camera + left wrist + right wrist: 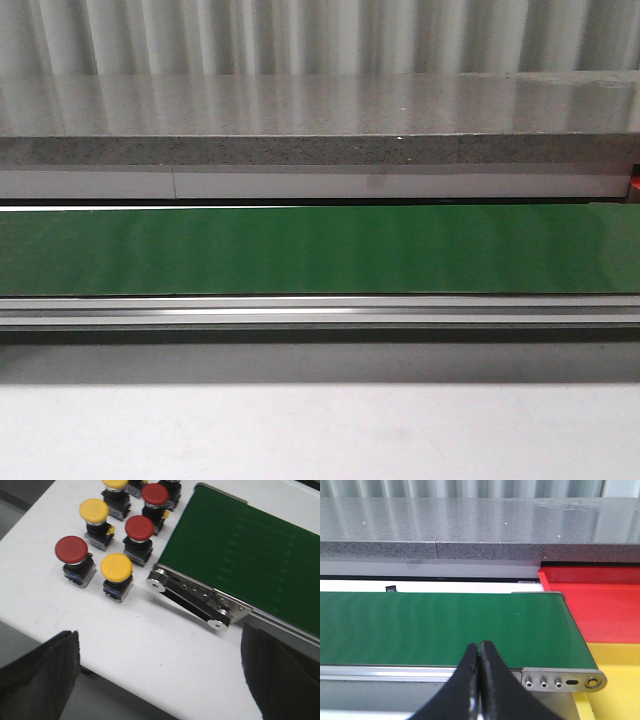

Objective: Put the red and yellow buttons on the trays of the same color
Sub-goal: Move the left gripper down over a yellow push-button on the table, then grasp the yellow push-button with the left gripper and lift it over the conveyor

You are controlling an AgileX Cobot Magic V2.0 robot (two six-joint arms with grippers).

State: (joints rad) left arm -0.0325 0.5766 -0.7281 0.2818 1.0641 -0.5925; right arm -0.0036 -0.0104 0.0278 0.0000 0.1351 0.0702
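My left pincer [160,680] gapes empty above the bench [150,645], my right pincer [479,680] is pressed closed, and closely packed pushbuttons [116,569] risk toppling neighbours.

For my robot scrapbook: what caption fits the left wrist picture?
Red and yellow buttons wait on the white table beside the green conveyor belt.

Push buttons on black bases [117,575] beyond left claw [160,680], beside green conveyor belt [250,565]; flat plastic trays [605,615] past belt end, beside right claw [479,655].
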